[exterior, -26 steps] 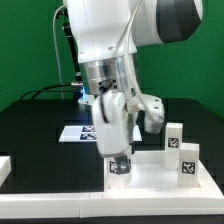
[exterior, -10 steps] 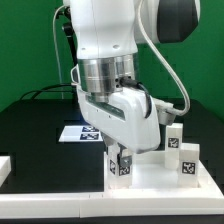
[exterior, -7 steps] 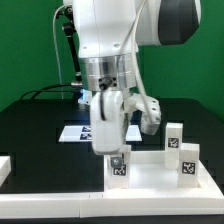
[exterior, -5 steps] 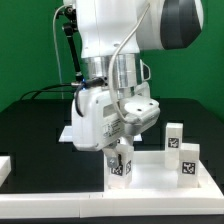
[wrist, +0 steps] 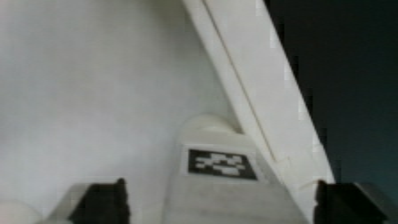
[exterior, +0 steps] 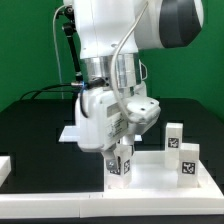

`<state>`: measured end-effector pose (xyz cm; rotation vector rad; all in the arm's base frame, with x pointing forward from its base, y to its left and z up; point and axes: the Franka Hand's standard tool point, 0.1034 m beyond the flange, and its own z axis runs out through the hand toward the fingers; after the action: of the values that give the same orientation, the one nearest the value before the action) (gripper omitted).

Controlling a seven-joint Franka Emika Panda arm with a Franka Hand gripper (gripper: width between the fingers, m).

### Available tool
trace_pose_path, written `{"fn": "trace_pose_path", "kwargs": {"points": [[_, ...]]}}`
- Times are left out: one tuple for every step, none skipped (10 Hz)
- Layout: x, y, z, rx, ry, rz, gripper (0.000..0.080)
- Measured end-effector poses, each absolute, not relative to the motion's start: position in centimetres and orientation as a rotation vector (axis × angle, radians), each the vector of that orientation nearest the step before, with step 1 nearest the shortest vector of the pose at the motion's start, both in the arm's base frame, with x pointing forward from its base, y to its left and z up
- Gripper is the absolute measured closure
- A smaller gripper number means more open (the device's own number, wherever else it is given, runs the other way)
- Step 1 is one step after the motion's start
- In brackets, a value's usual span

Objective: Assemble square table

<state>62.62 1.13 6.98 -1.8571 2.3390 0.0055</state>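
The square table's white slab lies flat at the front of the exterior view. One white peg leg with a tag stands upright in its corner on the exterior view's left. My gripper hangs straight over that leg, open. In the wrist view the leg sits between the two dark fingertips, with a clear gap on each side, and my gripper touches nothing. The slab's raised rim runs beside the leg. Two more tagged legs stand at the slab's right side.
The marker board lies on the black table behind the arm. A white rail end sits at the exterior view's left edge, and a long white rail runs along the front. A green wall stands behind.
The wrist turned while the jaws held the leg. The jaws have now spread apart and let go of it. The leg stays upright in its corner.
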Motion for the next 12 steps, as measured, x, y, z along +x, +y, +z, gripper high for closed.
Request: {"fn": "trace_pose_path", "kwargs": {"points": [[62.68, 1.12, 7.11, -1.989, 2.225, -0.009, 0.0162], [62.72, 1.18, 7.28, -2.016, 2.198, -0.014, 0.0162], [62.69, 1.13, 7.20, -2.101, 2.120, -0.024, 0.0153], [62.67, 1.09, 7.14, -2.193, 2.026, -0.034, 0.0153], [62.67, 1.07, 7.13, -2.259, 1.954, -0.041, 0.0151], [62.65, 1.07, 7.11, -2.353, 1.853, -0.052, 0.0151], [62.63, 1.08, 7.13, -2.551, 1.625, -0.073, 0.0151], [62.64, 1.09, 7.14, -2.676, 1.441, -0.089, 0.0151], [62.62, 1.03, 7.13, -2.754, 1.297, -0.096, 0.0151], [62.66, 0.93, 7.14, -2.809, 1.182, -0.106, 0.0151], [62.72, 0.93, 7.15, -2.822, 1.147, -0.113, 0.0151], [62.69, 0.94, 7.12, -2.803, 1.192, -0.110, 0.0151]]}}
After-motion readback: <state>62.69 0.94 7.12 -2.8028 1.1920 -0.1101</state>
